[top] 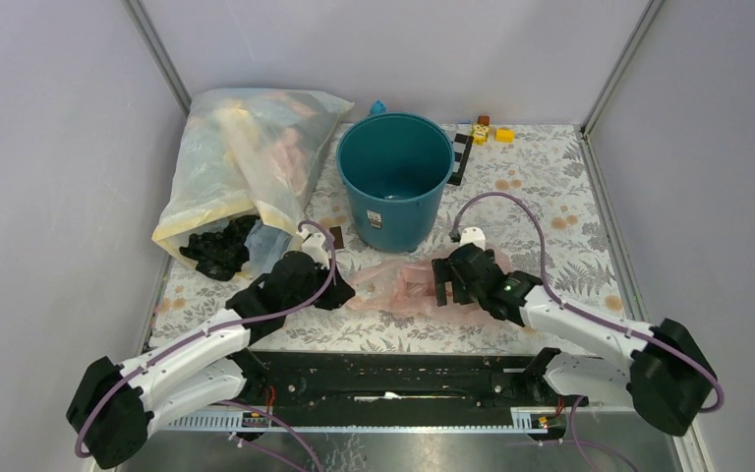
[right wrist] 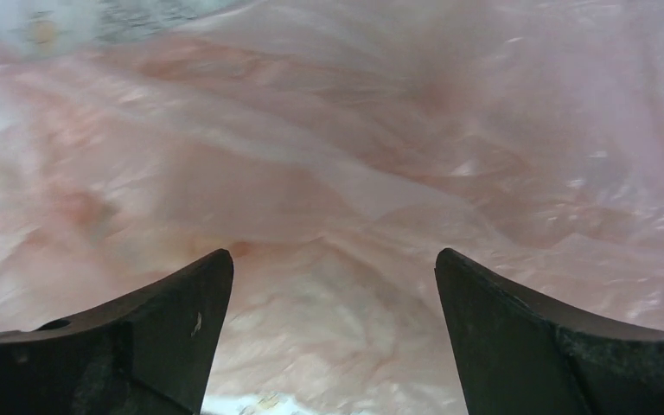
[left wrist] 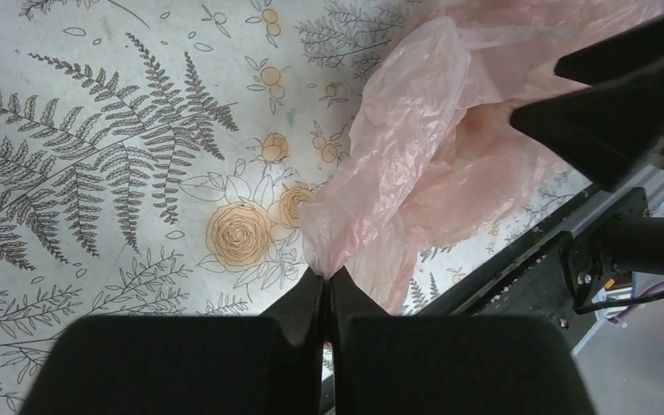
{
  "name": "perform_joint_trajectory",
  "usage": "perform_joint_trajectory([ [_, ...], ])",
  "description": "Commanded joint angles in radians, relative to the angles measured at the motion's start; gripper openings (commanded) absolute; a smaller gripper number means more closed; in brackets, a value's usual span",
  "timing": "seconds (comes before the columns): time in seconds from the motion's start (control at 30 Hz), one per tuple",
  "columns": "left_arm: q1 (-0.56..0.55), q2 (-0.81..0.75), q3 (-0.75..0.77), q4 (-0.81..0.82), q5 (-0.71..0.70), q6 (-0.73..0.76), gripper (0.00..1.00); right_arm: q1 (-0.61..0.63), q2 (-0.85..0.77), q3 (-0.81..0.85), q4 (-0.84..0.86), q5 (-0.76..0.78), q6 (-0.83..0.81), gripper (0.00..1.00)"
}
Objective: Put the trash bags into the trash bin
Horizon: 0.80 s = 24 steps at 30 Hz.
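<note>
1. I have the left gripper (left wrist: 327,278) clenched on an edge of the crumpled pink plastic trash bag (left wrist: 415,164).
2. My right gripper (right wrist: 334,264) is released, its jaws spread just above the bag.
3. The round teal-blue plastic trash bin (top: 394,187) stands upright behind it on the table (top: 560,197).

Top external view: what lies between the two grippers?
The pink trash bag lies between left gripper and right gripper, seen in the top view.
</note>
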<state>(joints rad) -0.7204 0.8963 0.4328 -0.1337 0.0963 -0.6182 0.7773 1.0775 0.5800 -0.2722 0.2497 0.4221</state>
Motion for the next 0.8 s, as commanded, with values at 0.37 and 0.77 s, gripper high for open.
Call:
perform_joint_trajectory([
  [0.37, 0.004, -0.234, 0.218, -0.394, -0.437, -0.121, 0.00, 0.012, -0.005, 0.115, -0.160, 0.529, 0.182, 0.89],
  [0.77, 0.004, -0.324, 0.174, -0.376, -0.500, -0.197, 0.00, 0.012, -0.225, 0.087, -0.177, 0.442, 0.139, 0.82],
])
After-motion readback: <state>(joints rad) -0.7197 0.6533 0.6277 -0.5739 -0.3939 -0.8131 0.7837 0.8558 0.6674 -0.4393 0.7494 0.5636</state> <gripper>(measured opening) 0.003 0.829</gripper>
